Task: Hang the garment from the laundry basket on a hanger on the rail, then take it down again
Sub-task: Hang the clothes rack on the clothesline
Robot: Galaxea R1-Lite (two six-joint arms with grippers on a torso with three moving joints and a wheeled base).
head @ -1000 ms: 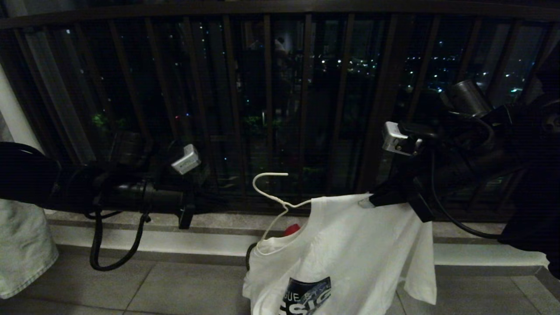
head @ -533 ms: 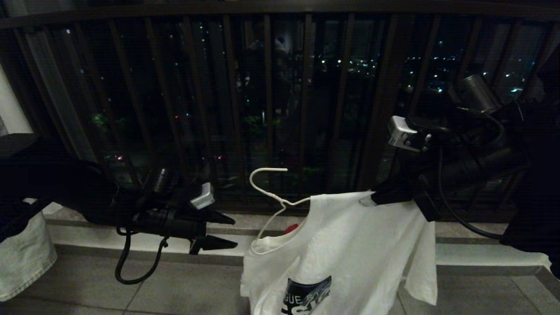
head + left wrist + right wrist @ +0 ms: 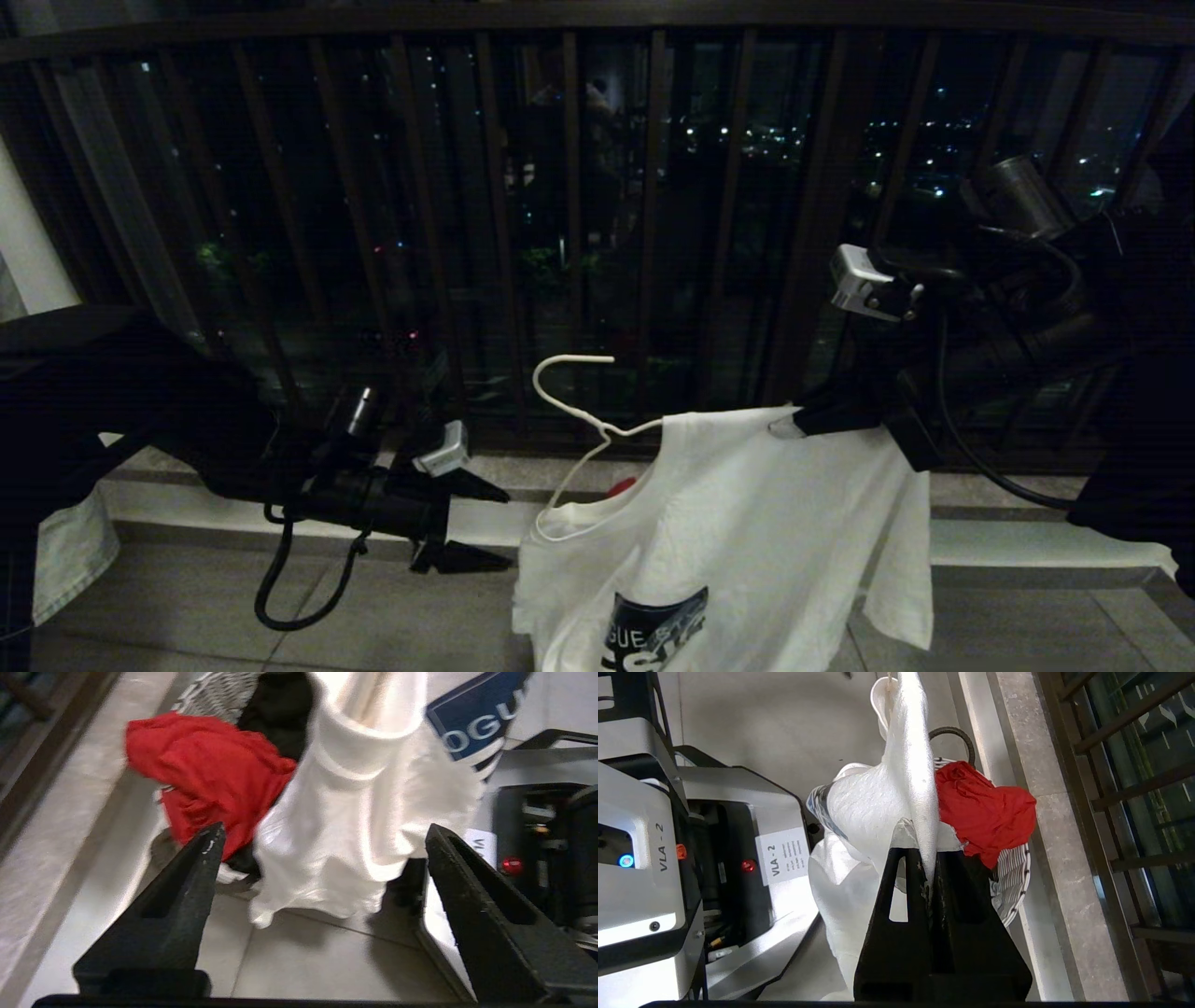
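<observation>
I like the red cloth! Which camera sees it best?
The left wrist view: the red cloth is large and unhidden there. The right wrist view shows it partly behind the T-shirt. The head view shows just a peek.

Your head camera looks forward and down at the dark railing [image 3: 579, 187] from mid-distance. Your left wrist camera looks along its fingers [image 3: 187, 877], close to the shirt [image 3: 355, 826] and basket [image 3: 215, 693]. Your right wrist camera looks down at a slant. Both wrist views share the shirt, basket and red cloth [image 3: 985, 812].
</observation>
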